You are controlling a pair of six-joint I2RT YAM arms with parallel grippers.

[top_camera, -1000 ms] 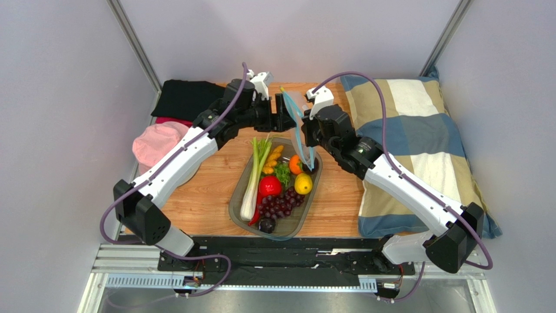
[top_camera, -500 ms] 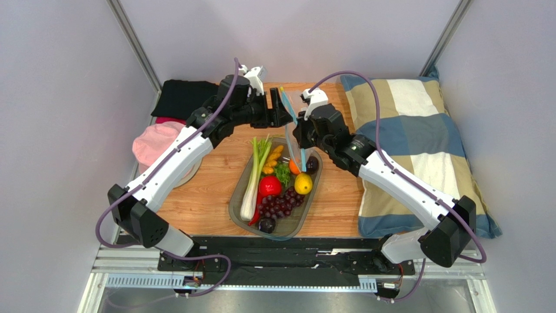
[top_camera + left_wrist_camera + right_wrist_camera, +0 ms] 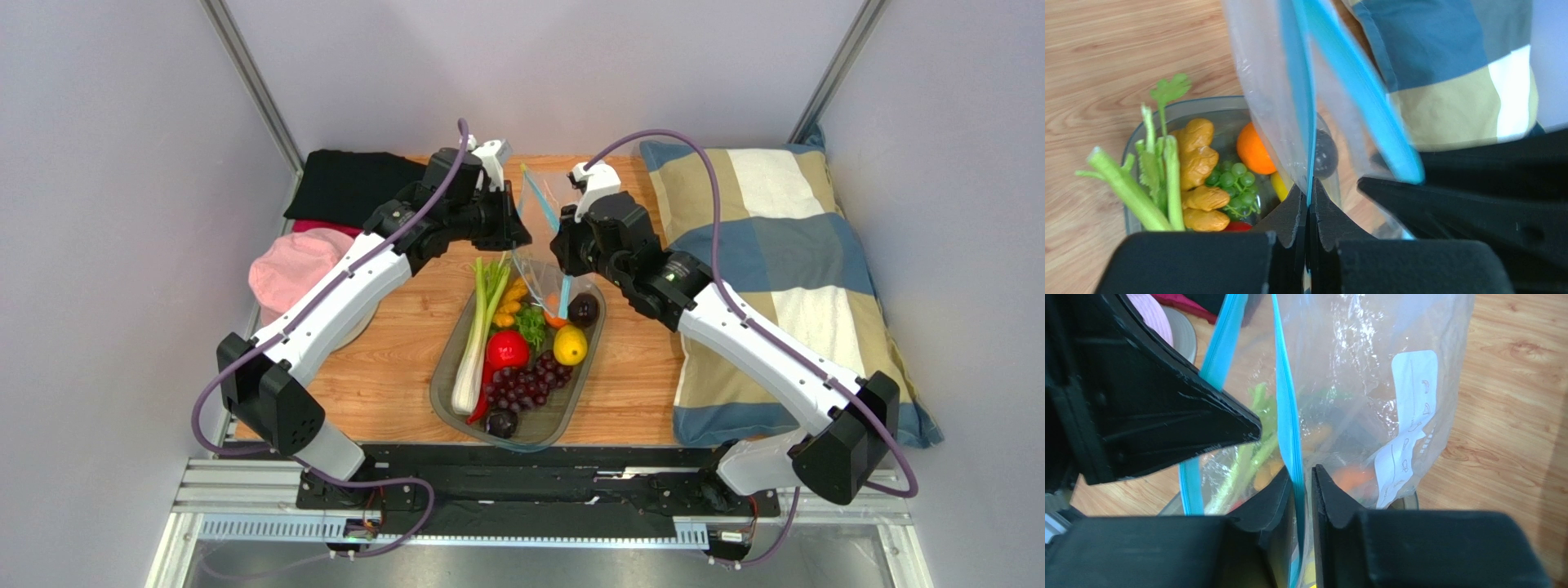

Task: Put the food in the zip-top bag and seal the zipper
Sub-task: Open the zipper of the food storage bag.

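Observation:
The clear zip-top bag [image 3: 541, 260] hangs between my two grippers above the far end of the grey oval tray [image 3: 442, 387]. My left gripper [image 3: 1310, 196] [image 3: 520, 228] is shut on one blue zipper [image 3: 1299, 92] strip. The other strip [image 3: 1285, 410] runs between the fingers of my right gripper [image 3: 1303, 475] [image 3: 562, 255], which stand slightly apart with a gap beside it. The bag's mouth gapes; its white label [image 3: 1411, 410] faces the right wrist camera. The food lies in the tray: celery [image 3: 478, 328], red fruit [image 3: 507, 350], lemon [image 3: 569, 346], grapes [image 3: 528, 386], plum [image 3: 583, 309].
A checked pillow [image 3: 785, 270] fills the table's right side. A pink hat [image 3: 301, 270] and black cloth [image 3: 350, 184] lie at the left rear. Bare wooden tabletop [image 3: 380, 368] shows left of the tray.
My left gripper closed on the bag's near zipper strip. The right gripper's jaws eased apart round the other strip. The bag's mouth has spread wider.

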